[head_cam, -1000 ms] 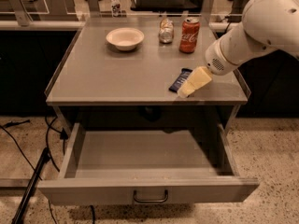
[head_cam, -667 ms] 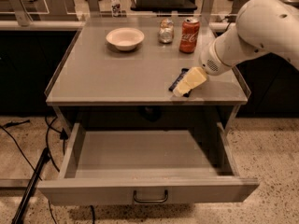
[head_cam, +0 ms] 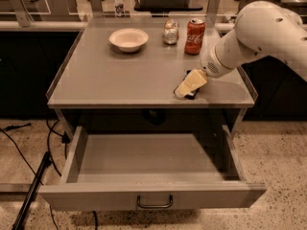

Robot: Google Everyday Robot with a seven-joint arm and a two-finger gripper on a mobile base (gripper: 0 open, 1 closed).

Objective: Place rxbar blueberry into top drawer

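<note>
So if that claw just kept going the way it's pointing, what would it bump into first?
The gripper points down and leftward, low over the tabletop. The rxbar blueberry lies right at its tip, so it would probably meet that first, though depth is unclear.

The end effector [head_cam: 186, 87] hangs over the front right part of the grey table [head_cam: 105, 83]. Below and to its right spreads a speckled terrazzo floor [head_cam: 280, 152]. Well off to its left, black cables [head_cam: 52, 145] trail across that floor. Dark cabinet fronts [head_cam: 24, 71] stand beyond it, in warm, dim light.
</note>
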